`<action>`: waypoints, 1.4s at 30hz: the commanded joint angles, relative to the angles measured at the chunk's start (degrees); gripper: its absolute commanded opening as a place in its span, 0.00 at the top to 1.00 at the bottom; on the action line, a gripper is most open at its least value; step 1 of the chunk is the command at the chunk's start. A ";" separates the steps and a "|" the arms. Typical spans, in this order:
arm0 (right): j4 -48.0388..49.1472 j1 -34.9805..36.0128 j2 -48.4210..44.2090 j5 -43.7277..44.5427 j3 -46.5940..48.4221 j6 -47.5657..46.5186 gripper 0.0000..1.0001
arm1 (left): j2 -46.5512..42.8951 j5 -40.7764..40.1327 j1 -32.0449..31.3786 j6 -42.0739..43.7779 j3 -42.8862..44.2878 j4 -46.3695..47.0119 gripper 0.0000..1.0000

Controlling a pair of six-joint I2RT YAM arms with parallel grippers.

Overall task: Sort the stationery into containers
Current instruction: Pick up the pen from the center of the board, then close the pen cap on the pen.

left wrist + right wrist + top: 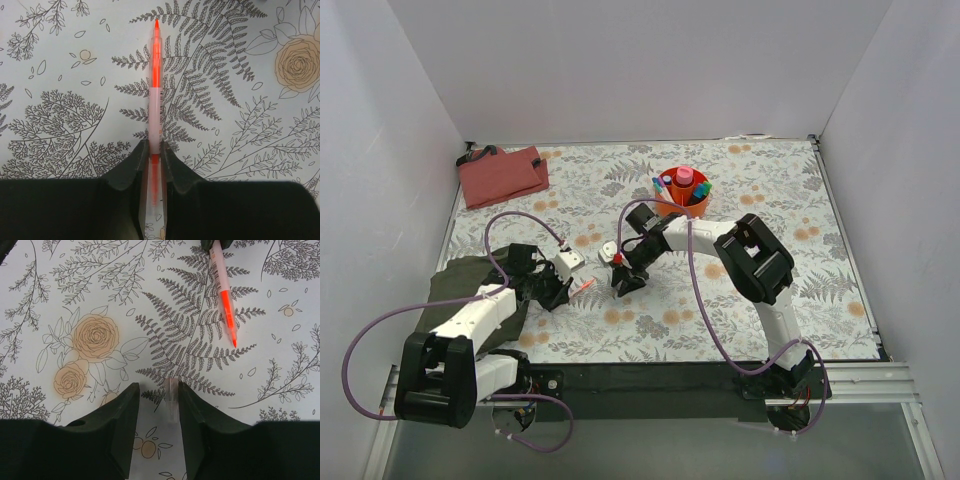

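My left gripper (566, 290) (155, 151) is shut on the thin orange-red pen (155, 75), whose tip points away over the floral mat; the pen also shows in the top view (584, 286). My right gripper (624, 282) (156, 392) faces it, jaws apart, with a small clear cap (171, 401) lying against its right finger. The pen's tip (227, 310) shows in the right wrist view too. The orange cup (665, 208) stands at the back centre, holding a pink tube (685, 178) and several coloured-cap pens.
An olive-green cloth (460, 282) lies under the left arm. A red cloth pouch (503, 175) lies at the back left. White walls enclose the floral mat (790, 230) on three sides.
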 commanded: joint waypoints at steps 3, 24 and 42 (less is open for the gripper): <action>-0.72 -0.23 1.07 3.00 0.81 3.90 0.59 | 1.50 -4.48 0.80 3.26 -2.82 -5.96 1.00; 3.05 -0.41 -0.41 15.48 -7.16 7.51 0.99 | -5.35 8.69 1.51 18.03 -1.32 -12.20 1.00; 12.29 0.03 -4.73 17.33 -17.03 12.61 0.99 | 10.37 14.32 1.24 21.65 3.95 -3.94 1.00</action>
